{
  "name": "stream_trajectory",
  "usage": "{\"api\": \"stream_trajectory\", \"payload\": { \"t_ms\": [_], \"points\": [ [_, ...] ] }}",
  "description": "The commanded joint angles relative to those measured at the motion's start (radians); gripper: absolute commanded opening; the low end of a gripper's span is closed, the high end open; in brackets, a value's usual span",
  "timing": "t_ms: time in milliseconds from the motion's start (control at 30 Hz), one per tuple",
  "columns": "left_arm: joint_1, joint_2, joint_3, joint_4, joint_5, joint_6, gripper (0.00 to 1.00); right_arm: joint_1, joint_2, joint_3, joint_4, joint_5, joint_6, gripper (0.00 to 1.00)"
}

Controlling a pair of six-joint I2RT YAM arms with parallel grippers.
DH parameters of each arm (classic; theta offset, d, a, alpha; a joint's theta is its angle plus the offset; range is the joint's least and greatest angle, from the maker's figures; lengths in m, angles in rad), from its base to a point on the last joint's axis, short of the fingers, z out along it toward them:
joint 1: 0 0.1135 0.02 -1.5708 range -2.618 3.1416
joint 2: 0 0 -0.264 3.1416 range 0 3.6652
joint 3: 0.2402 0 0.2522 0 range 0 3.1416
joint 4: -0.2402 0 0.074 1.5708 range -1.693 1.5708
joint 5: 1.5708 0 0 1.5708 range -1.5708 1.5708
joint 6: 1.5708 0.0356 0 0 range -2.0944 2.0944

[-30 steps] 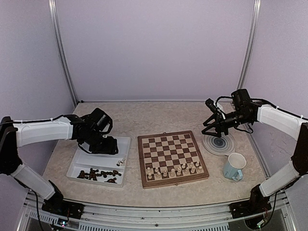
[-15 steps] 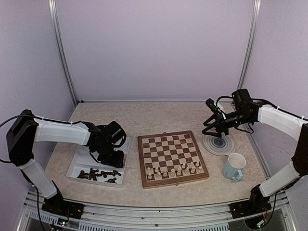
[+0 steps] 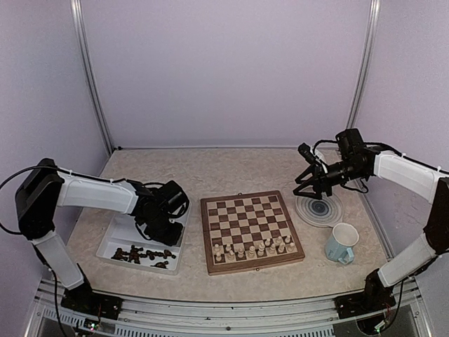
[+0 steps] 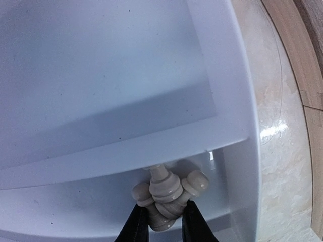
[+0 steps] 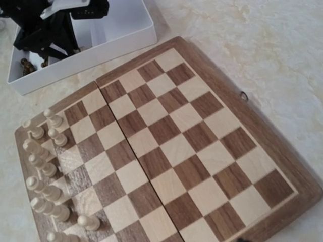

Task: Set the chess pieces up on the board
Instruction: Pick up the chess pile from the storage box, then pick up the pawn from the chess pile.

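Note:
The board (image 3: 251,230) lies mid-table, with several cream chess pieces (image 3: 252,247) standing along its near rows; the right wrist view shows them (image 5: 43,166) at the board's (image 5: 166,131) left edge. Dark chess pieces (image 3: 144,254) lie loose in the white tray (image 3: 112,239). My left gripper (image 3: 163,228) is down in the tray's right corner. In the left wrist view it (image 4: 165,222) is shut on a cream chess piece (image 4: 164,189) that lies among two other cream ones against the tray wall (image 4: 126,151). My right gripper (image 3: 309,175) hangs open and empty above the round plate (image 3: 330,210).
A pale blue mug (image 3: 341,243) stands near the front right, just below the plate. The tray sits close to the board's left border (image 4: 298,50). Metal frame posts and lilac walls close in the table at the back and sides.
My left arm has swung right and down into the tray's right corner, and its jaws have closed onto a cream piece. The right arm has stayed where it was.

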Motion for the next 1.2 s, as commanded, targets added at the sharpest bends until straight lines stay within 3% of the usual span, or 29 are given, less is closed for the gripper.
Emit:
{"api": "stream_trajectory", "payload": {
  "t_ms": [0, 133, 300, 467, 633, 867, 1167],
  "points": [
    [0.022, -0.046, -0.062, 0.023, 0.002, 0.06, 0.14, 0.079, 0.041, 0.089, -0.052, -0.002, -0.031, 0.61],
    [0.034, -0.183, -0.144, 0.134, 0.022, 0.14, 0.11, 0.184, 0.127, 0.202, -0.091, -0.01, -0.022, 0.6],
    [0.086, -0.322, -0.22, 0.232, 0.104, 0.162, 0.1, 0.311, 0.326, 0.373, -0.069, -0.058, 0.128, 0.55],
    [0.105, -0.347, -0.225, 0.239, 0.143, 0.159, 0.08, 0.454, 0.551, 0.551, -0.088, -0.149, 0.256, 0.49],
    [0.131, -0.367, -0.236, 0.267, 0.213, 0.124, 0.08, 0.556, 0.722, 0.734, -0.063, -0.217, 0.396, 0.5],
    [0.157, -0.454, -0.279, 0.339, 0.295, 0.055, 0.1, 0.614, 0.859, 0.874, -0.012, -0.186, 0.527, 0.57],
    [0.162, -0.484, -0.29, 0.355, 0.329, 0.041, 0.11, 0.637, 0.939, 0.959, 0.017, -0.193, 0.572, 0.58]
  ]
}}
